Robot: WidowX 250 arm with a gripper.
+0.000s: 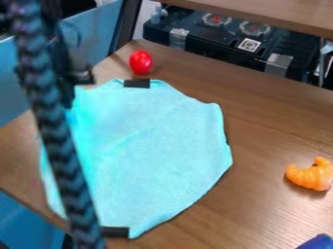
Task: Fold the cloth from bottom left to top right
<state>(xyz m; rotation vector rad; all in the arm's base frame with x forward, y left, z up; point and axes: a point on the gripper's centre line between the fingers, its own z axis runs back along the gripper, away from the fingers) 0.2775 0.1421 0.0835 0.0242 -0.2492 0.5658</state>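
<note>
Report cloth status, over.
Pincer at upper left of cloth. Cloth spread, not folded. Red object just beyond top edge; dark cord across left side.

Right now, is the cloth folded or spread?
Spread: the cloth lies wide and mostly flat on the table, no corner seen laid over it.

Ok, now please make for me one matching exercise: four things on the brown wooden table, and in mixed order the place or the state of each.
Column one
1. light turquoise fabric cloth
2. shiny red rounded object
3. curved, lumpy orange object
4. dark blue object

Column two
A. near the right edge of the view, a little above the corner
B. partly seen, in the bottom right corner of the view
C. spread out, with a black strip at its top edge
D. just above that black strip

Pairs: 1-C, 2-D, 3-A, 4-B
</note>
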